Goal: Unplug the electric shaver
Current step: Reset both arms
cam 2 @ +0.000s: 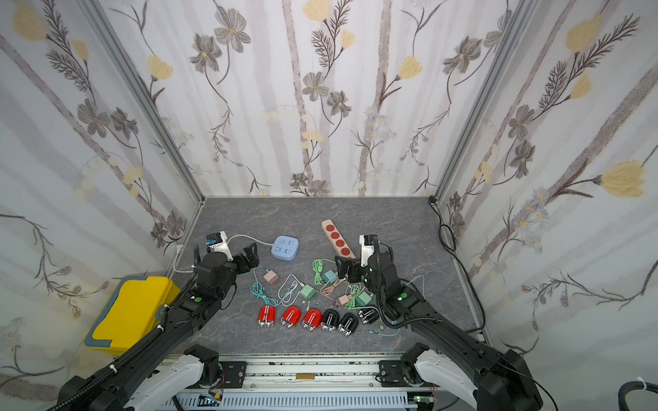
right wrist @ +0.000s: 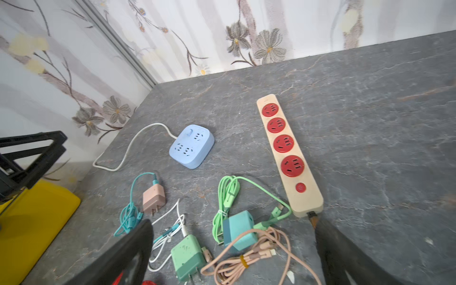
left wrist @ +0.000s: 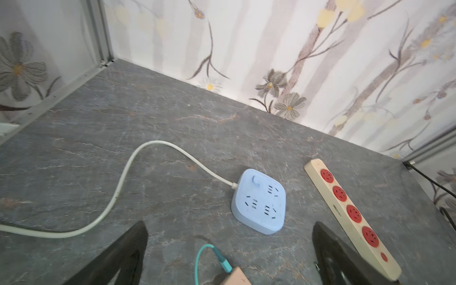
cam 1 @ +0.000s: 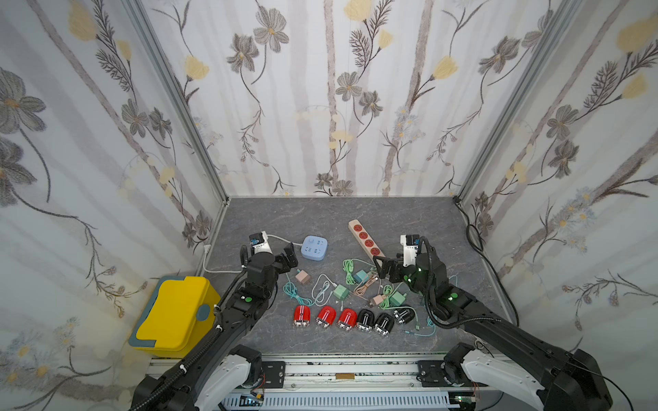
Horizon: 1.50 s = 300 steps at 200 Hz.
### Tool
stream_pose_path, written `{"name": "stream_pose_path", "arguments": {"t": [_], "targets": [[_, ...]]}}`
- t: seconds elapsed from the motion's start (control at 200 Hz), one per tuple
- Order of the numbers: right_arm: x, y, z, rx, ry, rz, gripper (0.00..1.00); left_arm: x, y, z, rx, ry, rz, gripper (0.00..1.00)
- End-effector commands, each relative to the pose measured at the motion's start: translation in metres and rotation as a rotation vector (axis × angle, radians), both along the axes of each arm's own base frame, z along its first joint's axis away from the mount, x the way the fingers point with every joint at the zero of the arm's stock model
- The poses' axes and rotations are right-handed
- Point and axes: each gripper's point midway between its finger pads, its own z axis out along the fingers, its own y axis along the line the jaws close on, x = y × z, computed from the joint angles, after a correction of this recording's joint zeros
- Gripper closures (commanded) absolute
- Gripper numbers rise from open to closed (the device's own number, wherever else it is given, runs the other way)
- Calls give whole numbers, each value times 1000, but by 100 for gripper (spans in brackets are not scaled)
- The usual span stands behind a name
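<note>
I see the grey tabletop (cam 1: 409, 220), my left hand (cam 1: 290, 258) released and empty near the blue socket block (cam 1: 314, 248), my right hand (cam 1: 387, 268) likewise released beside the beige strip (cam 1: 364, 237), and six shavers (cam 1: 347, 317) rowed along the near edge

Table (cam 1: 409, 220): grey, veined.
Far side: blue socket block (cam 1: 314, 247); beige power strip (cam 1: 365, 237).
Middle: chargers (cam 1: 341, 292), tangled cables (cam 1: 348, 270).
Near edge: red shavers (cam 1: 325, 316), black shavers (cam 1: 382, 323), one row.

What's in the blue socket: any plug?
Empty. The blue socket shows bare slots in every outlet; only its own white cord attaches.
</note>
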Motion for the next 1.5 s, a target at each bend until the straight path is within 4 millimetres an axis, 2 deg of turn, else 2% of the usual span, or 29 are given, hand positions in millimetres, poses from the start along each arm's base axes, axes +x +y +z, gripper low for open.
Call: {"name": "stream_pose_path", "arguments": {"t": [0.0,0.09,0.175,0.305,0.45,0.585,0.699,0.874,1.119,1.494], "targets": [[8,-22,11,-33,-83,-110,0,7,24,17,10,-97,96,0],[9,-36,10,-58,-103,-170,0,5,39,16,38,-130,148,0],[11,-52,8,-82,-113,-251,0,1,43,18,126,-207,135,0],[12,-72,5,-114,-122,-346,0,-1,58,13,135,-223,172,0],[14,-83,6,-142,-141,-384,0,3,64,3,206,-207,161,0],[19,-90,4,-156,-147,-400,0,0,72,1,200,-271,183,0],[23,-94,1,-178,-155,-398,0,5,78,-6,218,-258,200,0],[27,-105,2,-222,-199,-418,0,8,84,-11,249,-286,205,0],[30,-139,-3,-263,-226,-519,0,15,83,-25,259,-301,175,0],[32,-162,-16,-309,-250,-567,0,25,81,-51,258,-321,139,0]]}}
